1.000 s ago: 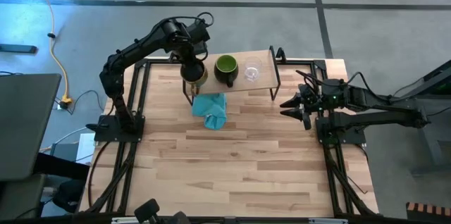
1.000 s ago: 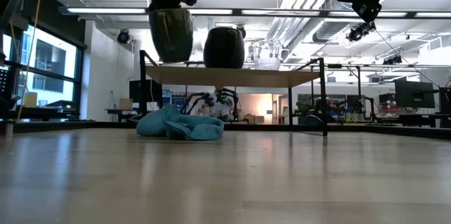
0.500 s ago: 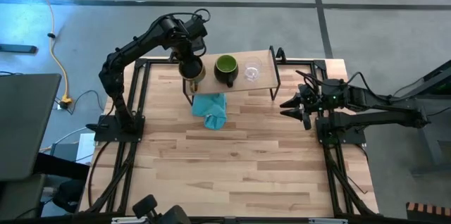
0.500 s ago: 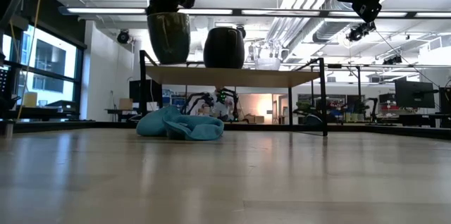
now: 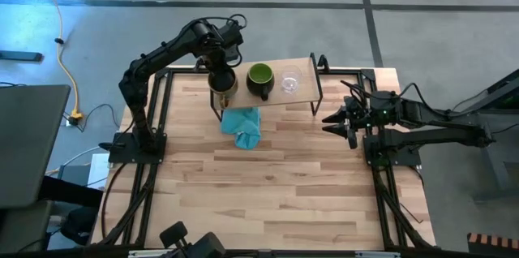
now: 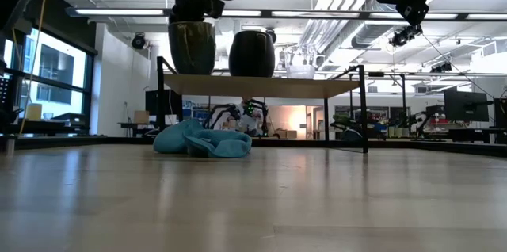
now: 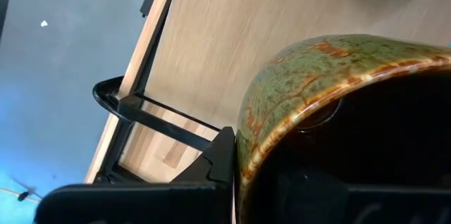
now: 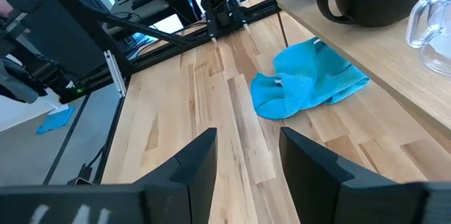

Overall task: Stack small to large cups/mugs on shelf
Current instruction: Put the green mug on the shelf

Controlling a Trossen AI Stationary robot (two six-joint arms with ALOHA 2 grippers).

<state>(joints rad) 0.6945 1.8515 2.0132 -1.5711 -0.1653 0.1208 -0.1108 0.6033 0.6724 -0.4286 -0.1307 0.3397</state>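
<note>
My left gripper (image 5: 220,75) is shut on the larger brown mug (image 5: 223,86) at the left end of the shelf (image 5: 276,97). In the low view the mug (image 6: 192,47) stands upright with its base down on the shelf board (image 6: 261,85). The green-lined dark mug (image 5: 260,75) stands on the shelf beside it, and the clear glass cup (image 5: 289,82) stands farther right. My right gripper (image 5: 336,124) is open and empty over the table's right side. My left gripper holds the brown mug by its rim (image 7: 243,146) from above, pointing down. One dark finger (image 7: 220,155) lies on the outside of the wall; the other is lost in the mug's dark inside. The mug stands upright, its base on the shelf's left end.
A teal cloth (image 5: 243,124) lies crumpled on the table just in front of the shelf's left half; it also shows in the right wrist view (image 8: 306,86). The shelf's thin black legs (image 6: 363,109) stand at its ends. Bare plank tabletop (image 5: 268,193) spreads toward the near edge.
My left gripper has gone down with the brown mug, still shut on it. The mug, which hung a little above the shelf's left end, has come down so that its base meets the board, staying upright.
</note>
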